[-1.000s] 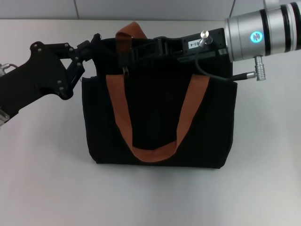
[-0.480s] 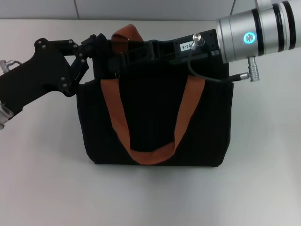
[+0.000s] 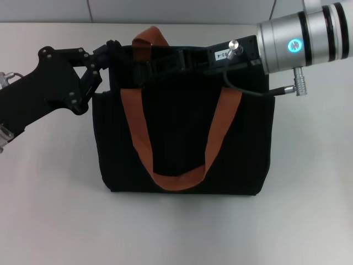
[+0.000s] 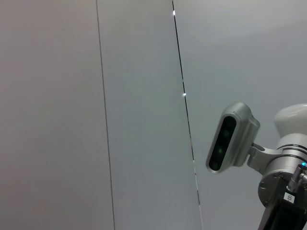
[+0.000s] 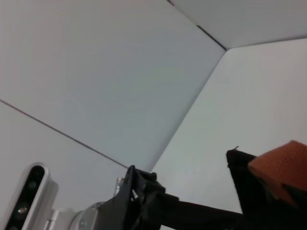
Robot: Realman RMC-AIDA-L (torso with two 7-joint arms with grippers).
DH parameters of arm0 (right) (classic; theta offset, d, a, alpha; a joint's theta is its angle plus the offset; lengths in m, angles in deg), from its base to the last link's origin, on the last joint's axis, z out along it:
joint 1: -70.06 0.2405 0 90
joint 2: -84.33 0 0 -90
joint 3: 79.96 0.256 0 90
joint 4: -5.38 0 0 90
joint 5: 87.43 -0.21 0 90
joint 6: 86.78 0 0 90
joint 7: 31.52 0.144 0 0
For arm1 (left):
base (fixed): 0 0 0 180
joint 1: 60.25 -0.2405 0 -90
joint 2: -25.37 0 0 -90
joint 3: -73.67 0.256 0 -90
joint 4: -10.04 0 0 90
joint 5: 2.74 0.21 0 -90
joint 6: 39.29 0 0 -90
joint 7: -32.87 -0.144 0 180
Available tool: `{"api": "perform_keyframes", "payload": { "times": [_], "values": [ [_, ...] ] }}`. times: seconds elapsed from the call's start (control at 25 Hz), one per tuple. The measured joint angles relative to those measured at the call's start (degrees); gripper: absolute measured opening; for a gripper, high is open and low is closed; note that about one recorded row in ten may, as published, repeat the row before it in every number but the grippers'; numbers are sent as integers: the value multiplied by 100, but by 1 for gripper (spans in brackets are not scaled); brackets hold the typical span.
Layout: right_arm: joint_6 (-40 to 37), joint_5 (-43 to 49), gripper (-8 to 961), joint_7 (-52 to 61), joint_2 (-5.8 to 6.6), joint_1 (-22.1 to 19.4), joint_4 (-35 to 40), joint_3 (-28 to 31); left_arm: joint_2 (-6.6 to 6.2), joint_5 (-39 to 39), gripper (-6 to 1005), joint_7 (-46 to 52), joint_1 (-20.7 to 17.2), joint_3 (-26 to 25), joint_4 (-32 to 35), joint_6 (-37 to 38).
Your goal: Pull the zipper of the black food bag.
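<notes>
1. A pale grey table (image 3: 309, 182) carries everything, with a grey panelled wall behind it

2. The right pincer (image 3: 144, 70) reaches in from the right, its silver forearm level above the top edge of the black food bag (image 3: 185, 138), with the black fingers stretched toward the bag's left end; they merge with the dark fabric, so I cannot tell how far open they are or whether they hold anything

3. The left pincer (image 3: 113, 49) comes in low from the left, arm slanting upward, fingertips at the bag's upper left corner; it is nearly closed, pinching the bag's rim

4. The bag stands upright mid-table, long axis left to right, front panel facing the camera, orange-brown handles (image 3: 179, 143) looping down the front and up at the back

5. The zipper is hidden among the black parts
</notes>
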Motion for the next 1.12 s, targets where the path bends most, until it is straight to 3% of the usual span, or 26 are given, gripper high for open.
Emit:
{"api": "perform_keyframes", "payload": {
  "times": [1.12],
  "values": [
    [-91,-446,452,-140,-13,-86,240,-369,-7,-12,66,20,-20,0,-62,123]
  ]
}}
